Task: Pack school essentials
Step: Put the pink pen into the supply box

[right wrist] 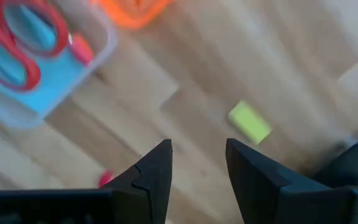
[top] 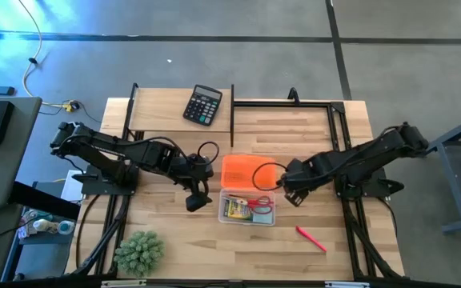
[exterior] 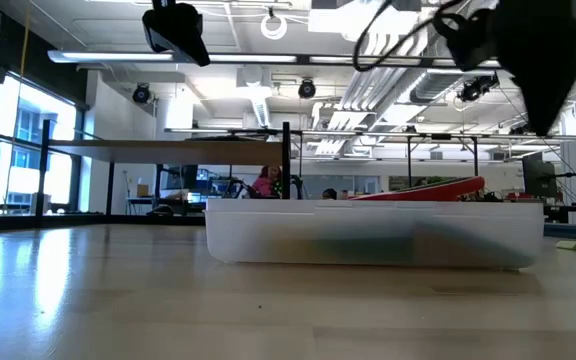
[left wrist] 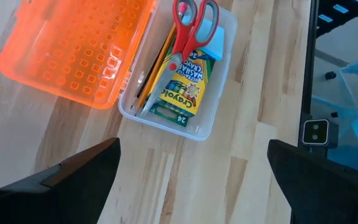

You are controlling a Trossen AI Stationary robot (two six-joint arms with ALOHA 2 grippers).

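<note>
The left gripper (top: 194,202) hangs wide apart just left of the clear box (top: 246,222), where the Crayola crayon pack (left wrist: 183,87), red-handled scissors (left wrist: 191,28), pencil (left wrist: 153,68) and blue note pad (left wrist: 211,42) lie. The right gripper (right wrist: 197,171) hovers parted above the yellow eraser (right wrist: 249,122); the red pen (top: 311,238) lies on the table (top: 166,240)

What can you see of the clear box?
The clear box is a shallow rectangular bin of translucent plastic, open, resting flat on the wood table between the two grippers. Its orange lid, patterned with small squares, lies flipped open along one long side, apparently hinged there. Inside lie a crayon pack, red-handled scissors on top of it, a light-blue pad under the scissors' handles, and a pencil along the lid-side wall. Neither gripper touches it.
</note>
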